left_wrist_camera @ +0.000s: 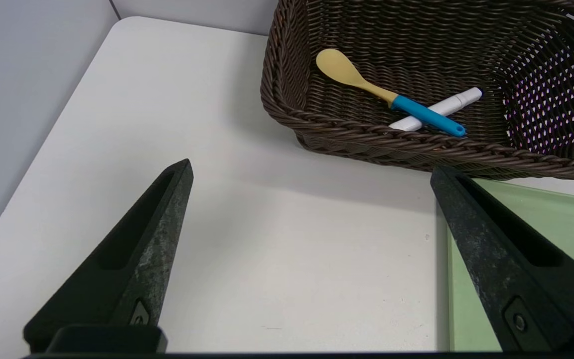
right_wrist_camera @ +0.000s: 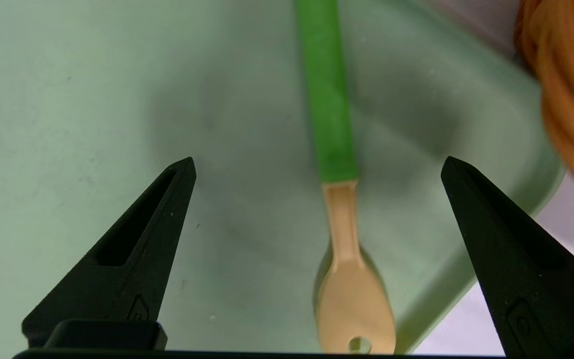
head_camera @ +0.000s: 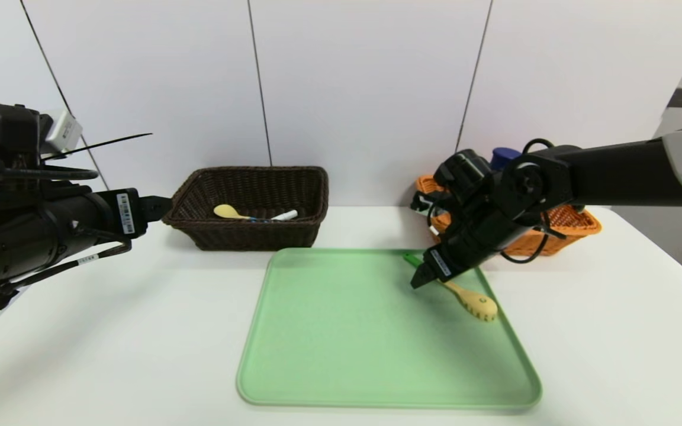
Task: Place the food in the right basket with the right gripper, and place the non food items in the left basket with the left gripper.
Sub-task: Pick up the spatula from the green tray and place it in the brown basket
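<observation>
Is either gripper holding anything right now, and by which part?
Nothing is held. The right gripper hangs open over the fork on the green tray; the left gripper is open and empty.

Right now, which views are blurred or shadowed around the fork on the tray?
Head view: the right gripper casts a soft shadow on the green plastic tray beside the yellow fork with green handle. Right wrist view: fork and orange-tan wicker basket look soft, a dim shadow lying beside the handle. Left wrist view: sharp.

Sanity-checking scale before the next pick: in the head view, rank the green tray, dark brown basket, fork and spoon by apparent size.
1. green tray
2. dark brown basket
3. fork and spoon: unsure. The right arm covers part of the fork, and the spoon lies farther away.
</observation>
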Robot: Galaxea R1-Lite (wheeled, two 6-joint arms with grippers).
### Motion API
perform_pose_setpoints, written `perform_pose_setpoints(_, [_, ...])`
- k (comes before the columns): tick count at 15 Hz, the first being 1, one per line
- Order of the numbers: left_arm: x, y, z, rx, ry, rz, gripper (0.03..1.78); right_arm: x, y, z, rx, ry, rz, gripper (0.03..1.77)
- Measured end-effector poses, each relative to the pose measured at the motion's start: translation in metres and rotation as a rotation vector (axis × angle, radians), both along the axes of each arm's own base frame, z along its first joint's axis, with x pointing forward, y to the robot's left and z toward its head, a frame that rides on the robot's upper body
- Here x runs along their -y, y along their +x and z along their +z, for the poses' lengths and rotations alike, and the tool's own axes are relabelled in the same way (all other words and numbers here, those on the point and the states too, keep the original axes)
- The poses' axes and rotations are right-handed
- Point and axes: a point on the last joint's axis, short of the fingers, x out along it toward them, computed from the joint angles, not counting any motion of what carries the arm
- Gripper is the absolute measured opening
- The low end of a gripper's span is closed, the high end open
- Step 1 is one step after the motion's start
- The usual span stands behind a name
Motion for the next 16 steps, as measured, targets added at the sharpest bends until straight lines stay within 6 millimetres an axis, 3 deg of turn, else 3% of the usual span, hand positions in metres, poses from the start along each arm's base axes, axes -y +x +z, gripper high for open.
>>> perform_pose_setpoints(6, [0.000, 0.001, -0.001, -0.003, 0.000, 0.002, 1.69, -0.001, 0.006, -0.010, -0.024, 0.004, 0.001, 1.71])
perform_pose_setpoints(16, [-0.002, -0.001, -0.006, -0.021, 0.004, 0.008, 1.69, -0.001, -0.009, -0.011, -0.053, -0.007, 0.014, 1.71])
